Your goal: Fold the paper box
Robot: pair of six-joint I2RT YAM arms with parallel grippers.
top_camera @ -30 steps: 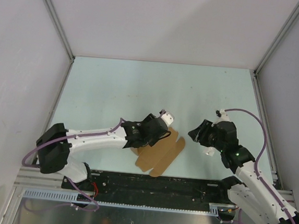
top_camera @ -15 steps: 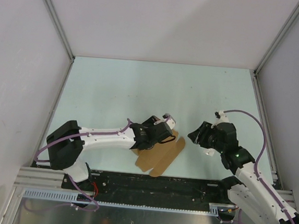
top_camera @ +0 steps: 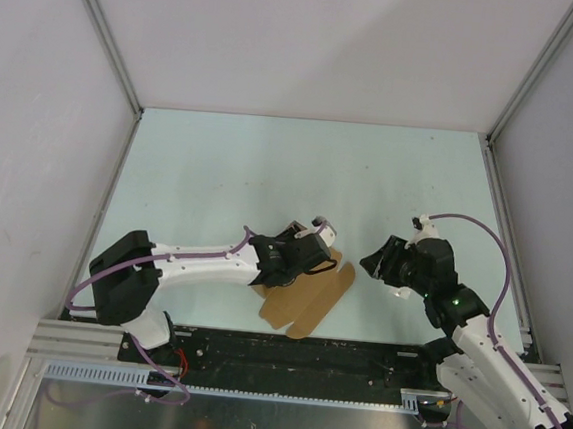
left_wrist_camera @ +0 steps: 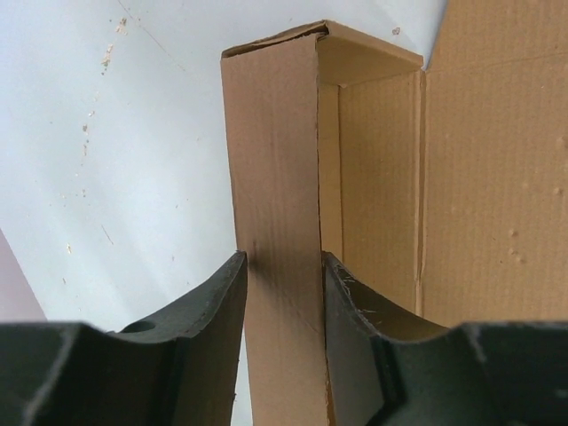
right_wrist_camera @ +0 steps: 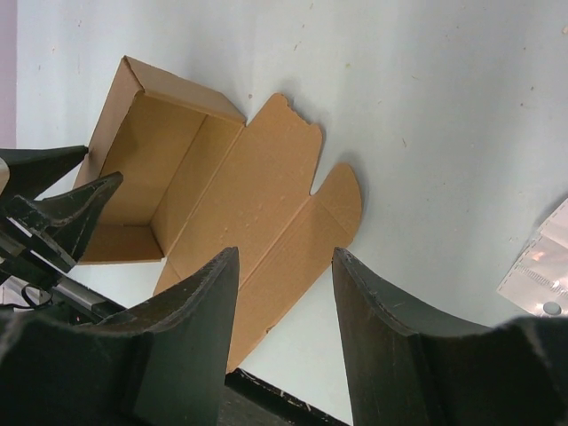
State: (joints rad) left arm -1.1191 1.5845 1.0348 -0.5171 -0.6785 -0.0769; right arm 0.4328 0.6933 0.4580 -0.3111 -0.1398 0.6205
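Item, left: left gripper [left_wrist_camera: 282,263], above the far side of the black rail [top_camera: 285,350] and a little left of its middle; claw closing on one raised side wall of the paper box [right_wrist_camera: 257,204], still part open, a finger on each side of that wall in the left wrist view. Item, centre: the paper box, plain brown corrugated card, lying on the table [top_camera: 270,173] just beyond the rail's middle. It is part formed, with a shallow open tray at its left end, walls upright, and at its right end flat panels with rounded tab flaps spread on the surface. Handling, judged: very light and likely to slide under a sideways push. It is stiff across the panels but willing to hinge along the scored creases, and the thin walls would crush or kink under a hard squeeze. Best hold, judged: a wall or flap edge near a crease, gripped gently, with the tray pinned so the flat lid panel can be lifted over. Item, right: right gripper [right_wrist_camera: 284,256], raised beyond the rail's right part; claw spread, nothing between the fingers, clear of the card.
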